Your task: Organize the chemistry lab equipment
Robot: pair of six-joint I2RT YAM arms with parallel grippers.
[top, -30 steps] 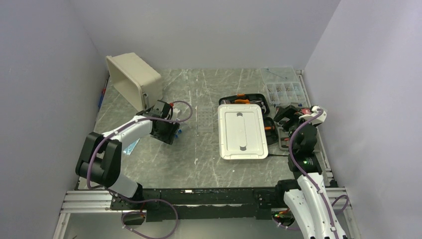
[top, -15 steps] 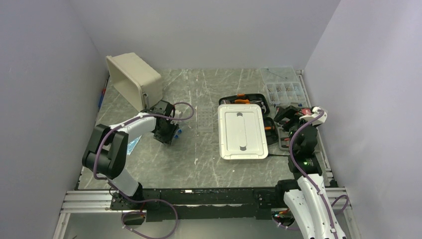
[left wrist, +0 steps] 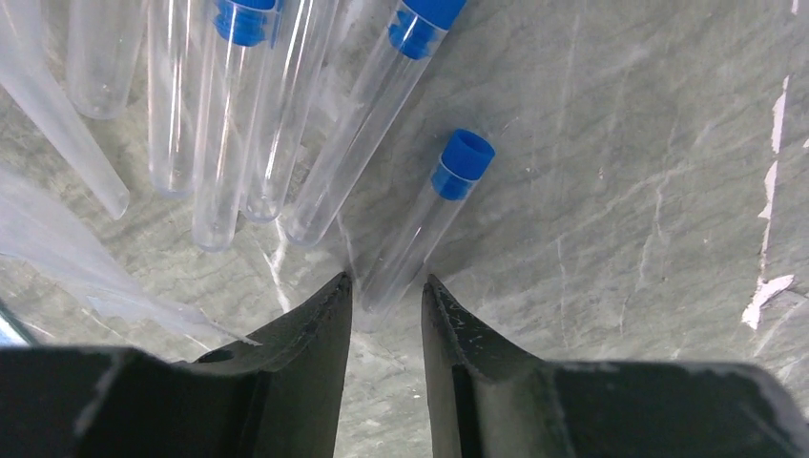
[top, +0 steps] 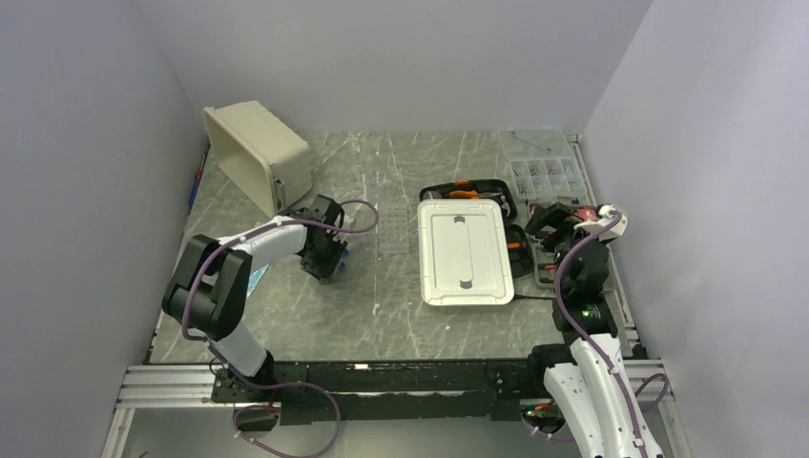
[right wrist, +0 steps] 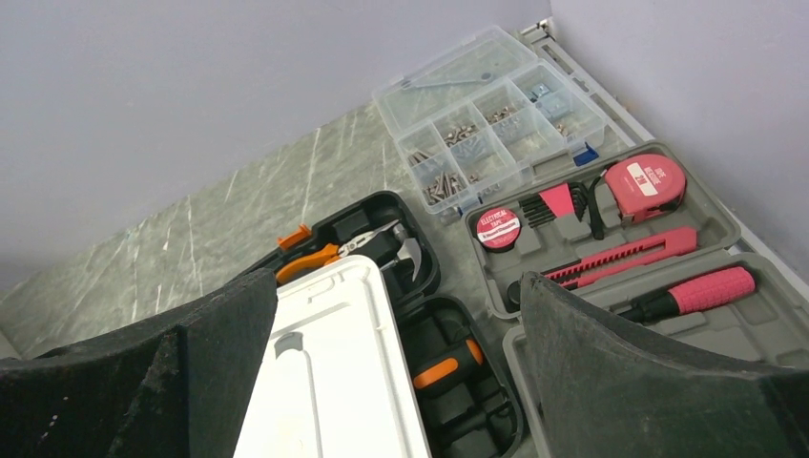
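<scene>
The left wrist view gives what the overhead view barely hints at: several clear test tubes (left wrist: 229,124) lie side by side on the marbled grey-green desk (left wrist: 620,191), their rounded bottoms pointing toward the camera. Some wear bright blue caps (left wrist: 243,21). One capped tube (left wrist: 420,224) lies apart to the right of the bundle, tilted, with its closed end between the black fingertips (left wrist: 329,315) of the left hand (top: 324,256). That hand is only narrowly open. A sliver of desk shows on each side of the tube, so the fingers flank it without clasping it. A tapered clear tube (left wrist: 67,143) and some clear film (left wrist: 95,277) lie to the left of the bundle.

From above, all of this shrinks to a fleck of blue beside the left hand, just in front of a beige bin (top: 256,153) tipped on its side. Only this view shows the flat clear perforated rack (top: 391,229) between that hand and the white lid (top: 463,253). It also shows a light-blue translucent piece (top: 254,279) by the left forearm.

The right hand (top: 563,219) hangs at the far right, fingers (right wrist: 611,382) spread wide and holding nothing. Below it are a black case (right wrist: 382,248) of orange-handled tools, a grey case (right wrist: 620,219) of pink tools and a clear compartment box (right wrist: 487,105).
</scene>
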